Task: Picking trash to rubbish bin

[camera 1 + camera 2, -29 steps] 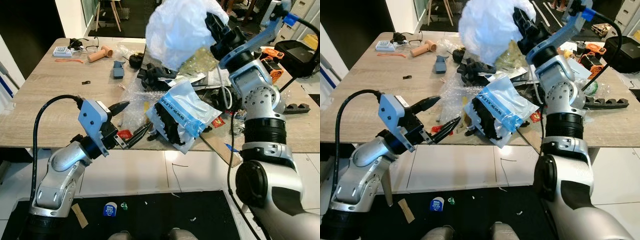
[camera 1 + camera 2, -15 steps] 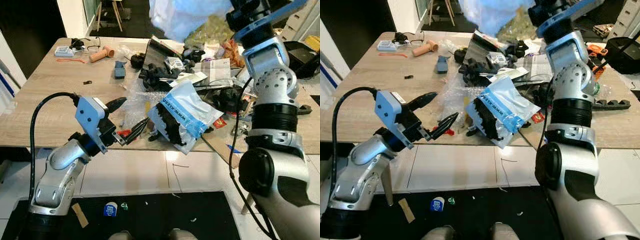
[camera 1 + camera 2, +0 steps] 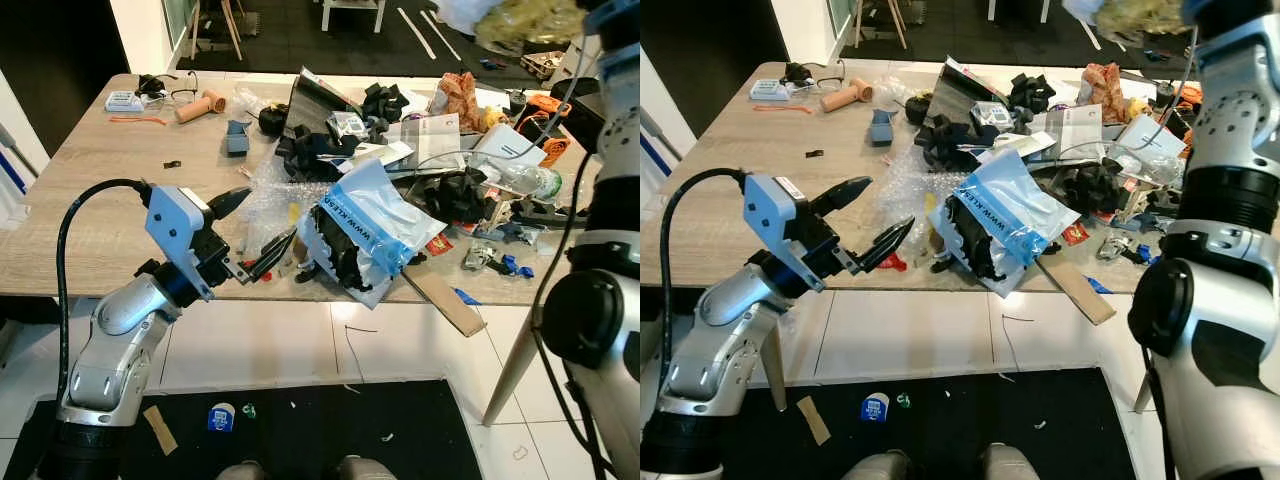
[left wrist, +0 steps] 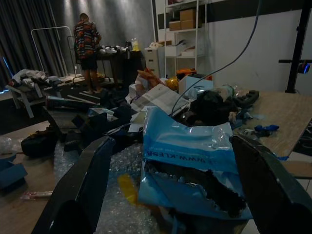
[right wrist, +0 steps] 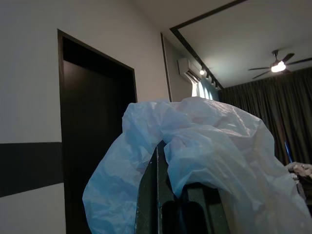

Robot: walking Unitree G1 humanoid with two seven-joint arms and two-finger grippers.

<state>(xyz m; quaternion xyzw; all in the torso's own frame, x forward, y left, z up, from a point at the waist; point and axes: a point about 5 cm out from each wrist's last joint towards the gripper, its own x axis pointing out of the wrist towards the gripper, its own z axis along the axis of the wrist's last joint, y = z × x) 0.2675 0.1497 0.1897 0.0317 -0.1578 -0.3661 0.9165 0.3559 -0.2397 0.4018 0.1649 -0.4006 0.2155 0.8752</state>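
trash, here a crumpled white plastic bag [image 5: 195,161], is what we carry: our right gripper [image 5: 180,195] has its two black fingers closed together on a fold of it, and the bag drapes over both sides of them, held high against the ceiling and a dark doorway. from the head it shows as a white and yellowish bundle [image 3: 515,18] at the top edge, well above the wooden table [image 3: 100,200]. we see no rubbish bin, so we judge that carrying and dropping are ahead of us.

risks as we judge them: the grip takes only a fold, so the slack plastic could slide out on a swing or a turn, and whatever yellowish stuff is bundled with it could fall onto the clutter below. the loose bag also hangs in front of the wrist camera, which may hide the bin mouth when we aim.

our left gripper [image 3: 248,232] hovers at the near table edge with its fingers spread wide and empty, just beside the torn blue and white plastic pouch [image 3: 375,225] and the clear bubble wrap [image 3: 270,205]. if we turn the body, that arm could drag the pouch or the small red scrap [image 3: 890,262] off the edge.
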